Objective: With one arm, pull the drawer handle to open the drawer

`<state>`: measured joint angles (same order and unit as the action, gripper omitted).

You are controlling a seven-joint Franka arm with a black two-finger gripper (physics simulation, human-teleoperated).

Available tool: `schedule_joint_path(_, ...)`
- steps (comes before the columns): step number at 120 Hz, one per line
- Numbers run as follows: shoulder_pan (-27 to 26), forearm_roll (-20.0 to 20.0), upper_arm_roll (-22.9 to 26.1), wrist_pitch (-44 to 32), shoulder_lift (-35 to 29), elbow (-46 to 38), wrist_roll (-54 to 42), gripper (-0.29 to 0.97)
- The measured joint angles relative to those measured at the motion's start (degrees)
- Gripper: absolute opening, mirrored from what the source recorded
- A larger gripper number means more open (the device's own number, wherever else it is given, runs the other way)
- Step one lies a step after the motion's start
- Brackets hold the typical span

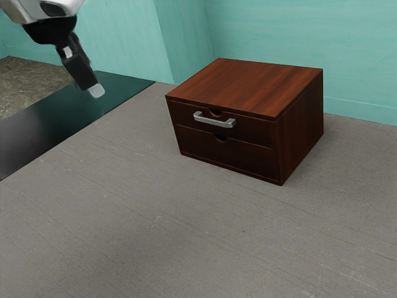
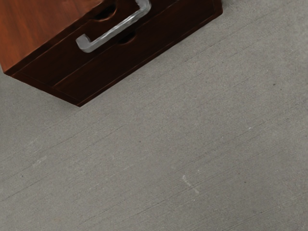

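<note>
A dark wooden cabinet (image 1: 251, 87) with two drawers stands on the grey surface, right of centre in the exterior view. The top drawer (image 1: 248, 127) carries a silver bar handle (image 1: 214, 120), and its front sits flush with the cabinet face. Below it is a second drawer (image 1: 229, 152) with no handle. My gripper (image 1: 95, 90) hangs in the air at the exterior view's upper left, well away from the handle and higher than the cabinet, holding nothing. In the wrist view the handle (image 2: 113, 30) and the cabinet front (image 2: 144, 45) lie ahead of my hand, across bare floor.
A glossy black slab (image 1: 56, 124) lies on the exterior view's left, under my gripper. Teal walls (image 1: 298, 37) stand close behind the cabinet. Grey textured surface (image 1: 186, 236) stretches wide in front of the drawers.
</note>
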<state>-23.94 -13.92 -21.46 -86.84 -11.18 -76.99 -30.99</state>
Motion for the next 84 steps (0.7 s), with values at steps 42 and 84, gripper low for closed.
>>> schedule_joint_path(42,1.8,1.6,-0.1,-2.0,7.7,1.1,-11.5,0.68)
schedule_joint_path(84,10.0,5.0,0.3,-3.9,16.2,0.9,-44.7,0.68)
